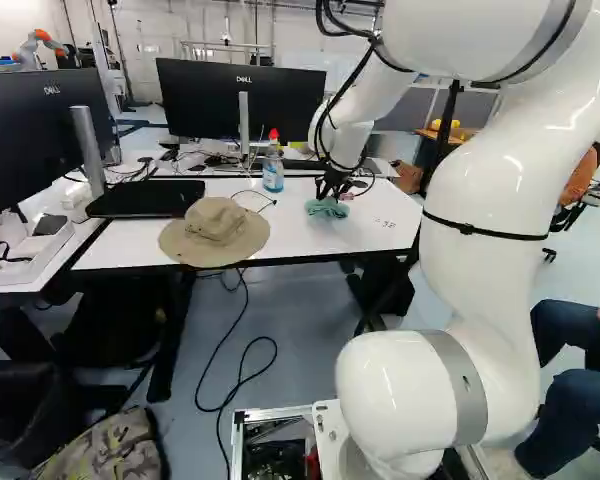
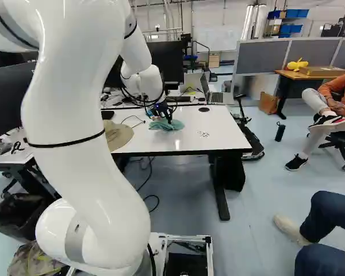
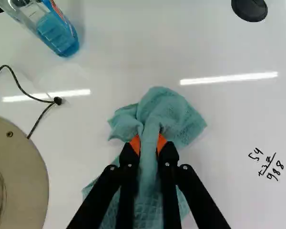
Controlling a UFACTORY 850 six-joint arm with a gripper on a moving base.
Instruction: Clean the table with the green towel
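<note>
Green towel (image 3: 180, 119) sits bunched in your pincer (image 3: 148, 142), gripped between both orange pads, its loose folds spread over the white bench (image 3: 229, 117). The dark handwriting (image 3: 269, 164) lies well to one side, unwiped. If you sweep with too little of the cloth under the fingertips, they could scrape the surface, and drag on the folds could pull the towel out of the grip. A stroke towards the hat (image 1: 215, 228) may snag its cord (image 3: 38, 100) and tow the hat along; reaching too far ahead could knock over the bottle (image 1: 273, 172).

Your wrist view shows the pinch itself, which neither base view makes plain. The left base view shows the bottle upright and the hat whole; in the right one your arm (image 2: 83, 115) covers part of the hat and probably most of the bottle, but you gain the open laptop (image 2: 214, 96) beyond.
</note>
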